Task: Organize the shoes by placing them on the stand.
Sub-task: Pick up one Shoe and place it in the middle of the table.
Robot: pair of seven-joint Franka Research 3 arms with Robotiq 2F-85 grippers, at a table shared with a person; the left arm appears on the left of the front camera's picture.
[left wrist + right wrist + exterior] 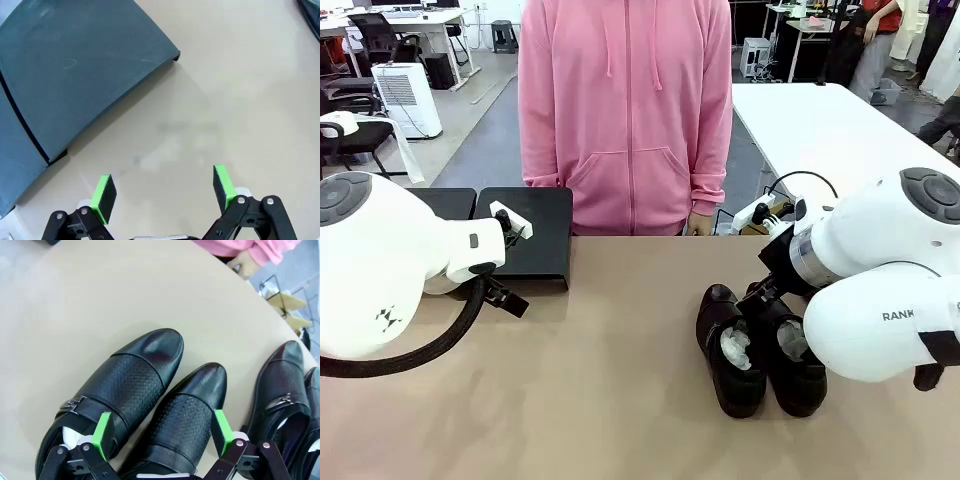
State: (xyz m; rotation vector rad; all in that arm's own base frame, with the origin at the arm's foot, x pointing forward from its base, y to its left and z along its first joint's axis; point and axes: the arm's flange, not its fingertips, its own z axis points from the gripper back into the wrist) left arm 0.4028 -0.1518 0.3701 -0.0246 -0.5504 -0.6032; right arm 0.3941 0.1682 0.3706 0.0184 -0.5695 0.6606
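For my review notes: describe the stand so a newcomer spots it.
Start at the tan table and look to its far edge on the robot's left. The stand is the low, flat platform there, matte black where the shoes across the table are glossy.

glossy perforated leather shoes (pixel 150 390); matte black stand (pixel 75 75).

White, rounded, glossy shells on left arm (pixel 380 280) and right arm (pixel 880 310), each topped with a grey round joint cap (pixel 342 196) set with small dark buttons. Thick black cable (pixel 410 358) looped under the left one; black lettering (pixel 898 316) reading "RANK" on the right, plus a dark wrist band. Same build on left gripper (pixel 165 192) and right gripper (pixel 161 431): black linkages, silver pivot pins (pixel 240 200), bright green pads (pixel 105 198). Person in pink hoodie (pixel 625 110) with front pocket, drawstrings, ribbed cuffs.
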